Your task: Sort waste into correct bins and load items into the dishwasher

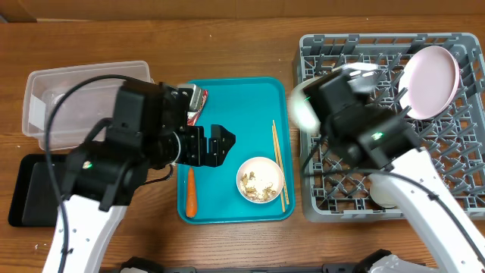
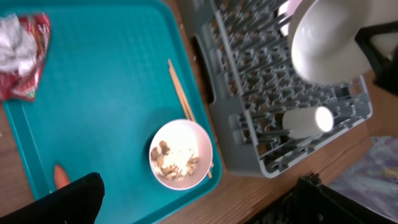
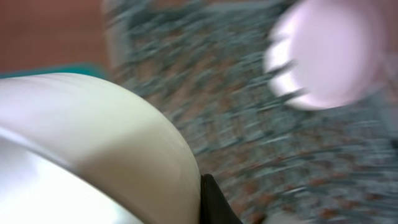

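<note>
Bowl up close looks slippery and breakable; your right end effector pinches its rim, left end effector stands open.

The overhead view looks straight down on the whole wooden table. The left wrist view slants down over the flat teal plastic tray toward the square grey plastic dish rack at the right edge. The right wrist view, blurred, sits close behind a round white bowl, facing that rack, which all three share.
</note>
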Robot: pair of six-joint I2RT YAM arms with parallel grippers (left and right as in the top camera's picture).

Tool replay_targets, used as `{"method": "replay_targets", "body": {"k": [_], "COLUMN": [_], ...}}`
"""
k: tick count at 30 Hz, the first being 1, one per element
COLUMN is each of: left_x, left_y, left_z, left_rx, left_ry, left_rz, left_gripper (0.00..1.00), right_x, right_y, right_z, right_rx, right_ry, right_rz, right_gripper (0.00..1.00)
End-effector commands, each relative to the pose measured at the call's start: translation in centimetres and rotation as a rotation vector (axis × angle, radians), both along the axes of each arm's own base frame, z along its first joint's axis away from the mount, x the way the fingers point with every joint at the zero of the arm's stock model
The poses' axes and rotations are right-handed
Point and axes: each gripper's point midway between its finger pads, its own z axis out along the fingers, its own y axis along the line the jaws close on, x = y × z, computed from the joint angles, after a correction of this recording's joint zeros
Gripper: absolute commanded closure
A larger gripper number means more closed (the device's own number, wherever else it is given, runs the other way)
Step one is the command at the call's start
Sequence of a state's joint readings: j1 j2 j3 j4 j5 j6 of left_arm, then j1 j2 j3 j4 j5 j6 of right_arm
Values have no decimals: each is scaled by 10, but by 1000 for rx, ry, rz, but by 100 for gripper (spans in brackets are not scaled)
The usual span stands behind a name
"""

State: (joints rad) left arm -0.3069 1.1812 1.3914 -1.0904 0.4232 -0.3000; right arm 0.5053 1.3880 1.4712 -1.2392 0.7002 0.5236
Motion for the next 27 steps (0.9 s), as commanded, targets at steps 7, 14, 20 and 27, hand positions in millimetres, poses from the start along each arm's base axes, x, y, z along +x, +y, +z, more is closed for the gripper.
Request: {"method": "replay_targets", "body": {"k": [7, 14, 20, 27], "left_x": [-12, -13, -15, -16], "left_y": [6, 6, 7, 8], "left_z": [52, 50, 47, 46], "left_rx": [1, 5, 28, 38], "left_ry": [-132, -121, -126, -131], "left_rz": [-34, -34, -58, -69], "left_gripper": [0, 0, 0, 0], "right_x": [11, 40, 76, 92], "right_y": [-143, -185, -183, -188], "right_z": [33, 16, -20, -34], "right_rx": [-304, -490, -647, -824], "right_ry": [-132, -67, 92, 174], "right_rz": [-490, -584, -482, -493], "right_gripper": [96, 96, 96, 96]}}
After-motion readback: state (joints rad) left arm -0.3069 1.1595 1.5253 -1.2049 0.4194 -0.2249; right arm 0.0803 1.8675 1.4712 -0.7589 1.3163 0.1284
